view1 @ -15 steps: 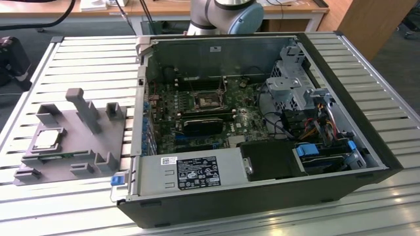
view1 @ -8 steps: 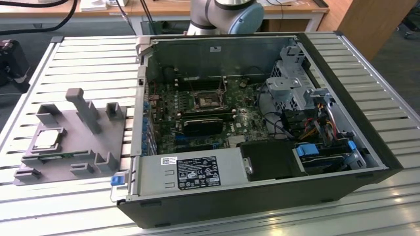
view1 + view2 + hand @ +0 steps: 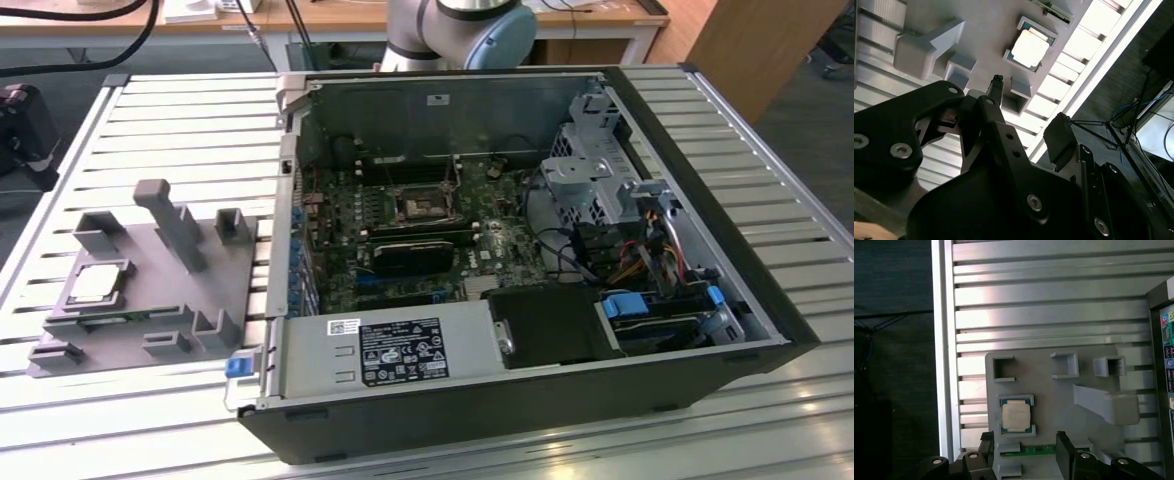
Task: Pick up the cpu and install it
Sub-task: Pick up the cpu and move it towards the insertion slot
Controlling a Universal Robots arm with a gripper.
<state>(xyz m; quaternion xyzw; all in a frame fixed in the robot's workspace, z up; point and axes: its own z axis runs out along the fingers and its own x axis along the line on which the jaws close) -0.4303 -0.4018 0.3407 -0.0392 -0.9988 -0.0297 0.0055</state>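
Observation:
The cpu (image 3: 96,285) is a small square chip with a silver top, lying flat in a framed recess of the grey holder block (image 3: 160,300) at the exterior view's left. Both wrist views show it from above, as cpu (image 3: 1016,415) and cpu (image 3: 1028,48). My gripper (image 3: 1024,442) hangs over the holder block (image 3: 1054,390) with its black fingers spread and nothing between them. It is apart from the chip, which lies just beyond the fingertips (image 3: 1059,134). The black-framed socket (image 3: 424,205) sits on the green board inside the open computer case (image 3: 534,380).
The holder carries one tall upright post (image 3: 171,225) and small open brackets (image 3: 1064,365). A green strip (image 3: 1039,450) lies beside the chip's recess. The slatted metal table (image 3: 174,130) ends at an edge (image 3: 944,365) close to the holder. The arm's base (image 3: 454,30) stands behind the case.

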